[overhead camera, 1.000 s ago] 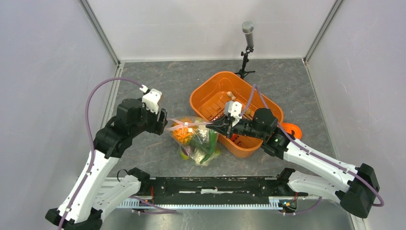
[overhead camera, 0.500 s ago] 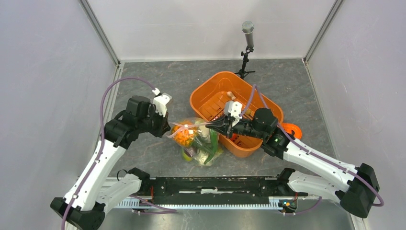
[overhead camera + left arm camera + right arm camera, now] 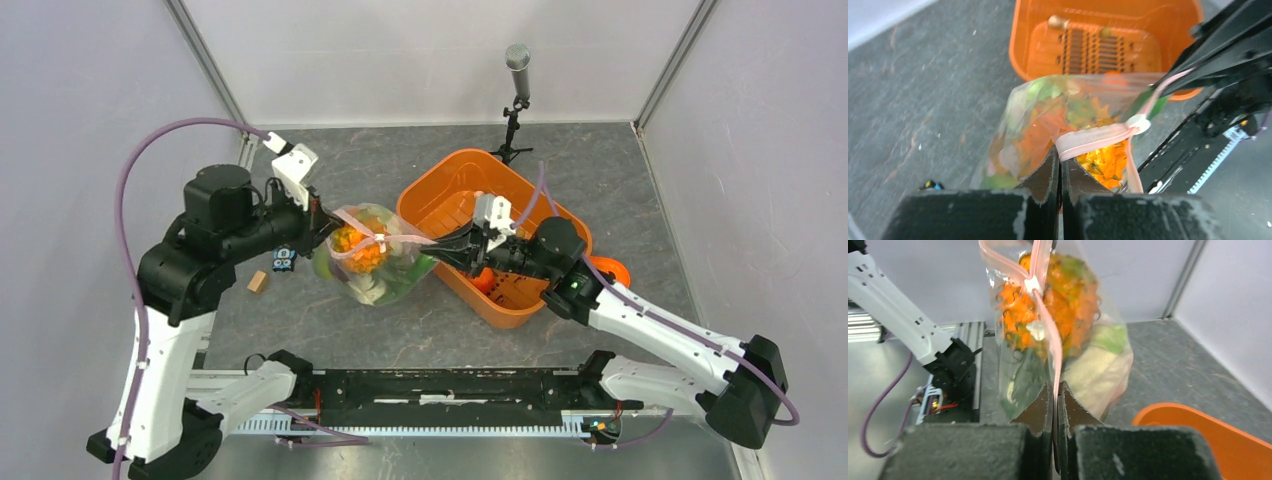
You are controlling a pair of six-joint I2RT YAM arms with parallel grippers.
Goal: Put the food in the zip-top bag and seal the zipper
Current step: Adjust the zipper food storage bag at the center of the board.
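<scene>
The clear zip-top bag (image 3: 372, 268) hangs stretched between both grippers, left of the orange basket. Inside it is the food: an orange pineapple (image 3: 358, 248), green leaves and a pale piece (image 3: 1098, 367). My left gripper (image 3: 322, 226) is shut on the left end of the pink zipper (image 3: 1093, 138), its tips (image 3: 1059, 151) pinching the strip. My right gripper (image 3: 433, 254) is shut on the zipper's other end (image 3: 1054, 386). The strip (image 3: 1047, 322) runs away from it to a white slider (image 3: 1032, 284) near the middle, where the two lips part.
The orange slotted basket (image 3: 455, 180) stands just right of the bag, with small pieces inside (image 3: 1058, 21). A microphone stand (image 3: 516, 100) rises behind it. A small wooden block (image 3: 258, 282) lies on the table under the left arm. An orange item (image 3: 610, 270) lies right of the basket.
My left gripper has shut on the zipper's left end and pulled up. The bag has come off the table and shifted left. The right gripper kept its grip.
</scene>
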